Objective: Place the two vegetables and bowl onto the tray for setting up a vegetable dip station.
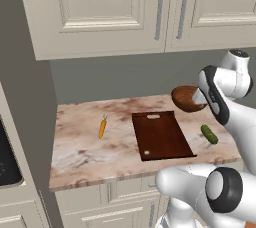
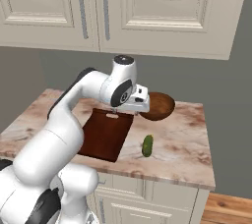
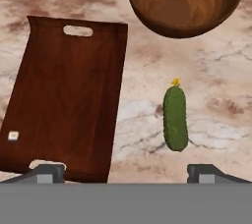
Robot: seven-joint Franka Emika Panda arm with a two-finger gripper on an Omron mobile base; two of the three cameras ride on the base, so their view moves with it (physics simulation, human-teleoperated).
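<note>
The hand (image 3: 125, 171) hovers above the marble table (image 1: 80, 147) with its two fingertips (image 3: 47, 173) spread wide apart and nothing between them. It looks down on the cucumber (image 3: 175, 118), which lies flat on the stone just beside the tray's long edge, so I judge this green one is the next thing to be picked up; the wide gap suits coming down astride its slim body.

The tray (image 1: 160, 134) sits bare in the middle of the table, slot handle toward the wall and its pale dot near the front corner, ready to receive all three items. The bowl (image 1: 186, 98) stands upright behind the cucumber, near the wall and just off the tray's far corner. The carrot (image 1: 102, 127) lies on the other side of the tray, well apart from the arm, its green top pointing toward the wall. Nothing is on the tray yet.
</note>
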